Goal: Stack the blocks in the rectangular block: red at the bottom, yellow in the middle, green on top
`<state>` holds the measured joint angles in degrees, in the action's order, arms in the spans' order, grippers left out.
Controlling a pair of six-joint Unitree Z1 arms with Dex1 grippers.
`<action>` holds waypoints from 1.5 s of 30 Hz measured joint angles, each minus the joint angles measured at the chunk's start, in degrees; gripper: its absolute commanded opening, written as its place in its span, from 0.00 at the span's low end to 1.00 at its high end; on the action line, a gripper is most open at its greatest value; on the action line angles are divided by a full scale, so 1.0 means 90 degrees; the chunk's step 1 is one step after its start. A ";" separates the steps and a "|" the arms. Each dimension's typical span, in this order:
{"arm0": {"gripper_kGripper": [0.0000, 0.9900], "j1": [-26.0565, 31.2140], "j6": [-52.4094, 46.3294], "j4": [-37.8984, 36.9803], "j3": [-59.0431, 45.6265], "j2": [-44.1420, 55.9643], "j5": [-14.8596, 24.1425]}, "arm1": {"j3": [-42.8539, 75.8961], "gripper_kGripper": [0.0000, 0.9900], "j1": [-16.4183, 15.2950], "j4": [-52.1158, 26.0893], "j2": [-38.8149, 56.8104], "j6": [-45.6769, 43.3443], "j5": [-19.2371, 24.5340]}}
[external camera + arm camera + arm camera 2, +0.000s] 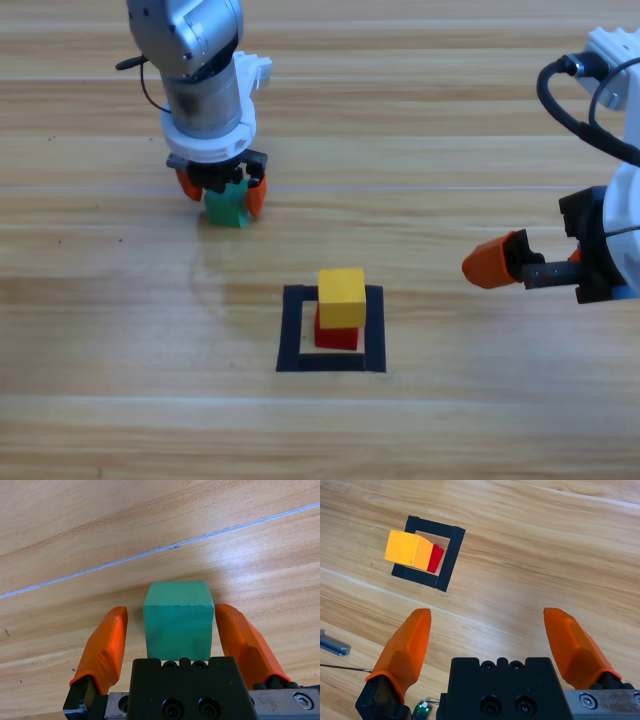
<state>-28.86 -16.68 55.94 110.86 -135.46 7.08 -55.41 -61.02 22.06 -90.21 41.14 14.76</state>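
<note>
My left gripper (172, 642) is down at the table with its jaws apart on either side of the green cube (177, 620), so I can close on it. The yellow cube (341, 297) sits on the red cube (337, 333) inside the tape square (294, 330). My right gripper (492, 647) waits wide open at the right. The wooden table (120, 380) is pale.

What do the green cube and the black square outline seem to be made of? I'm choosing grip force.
The green cube looks like painted wood: matte, with faint grain lines and sharp edges, though dense foam can't be ruled out. The black square outline looks like flat strips of dark tape stuck to the wooden table, overlapping at the corners.
</note>
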 measured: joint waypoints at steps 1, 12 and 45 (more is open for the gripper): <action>0.60 0.0000 0.0000 -0.0004 0.0001 0.0000 0.0000 | 0.0010 1.00 0.0000 0.0000 0.0000 0.0005 0.0002; 0.07 -0.0002 0.0000 -0.0017 0.0016 -0.0024 0.0003 | 0.0013 1.00 0.0000 -0.0025 0.0000 0.0051 0.0003; 0.00 -0.2332 -0.3672 0.2734 0.0641 0.2270 0.0295 | 0.0041 1.00 0.0000 -0.0068 -0.0003 0.0087 0.0003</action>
<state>-49.84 -49.73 80.55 116.62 -115.03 9.73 -55.04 -61.02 21.45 -90.24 41.92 14.79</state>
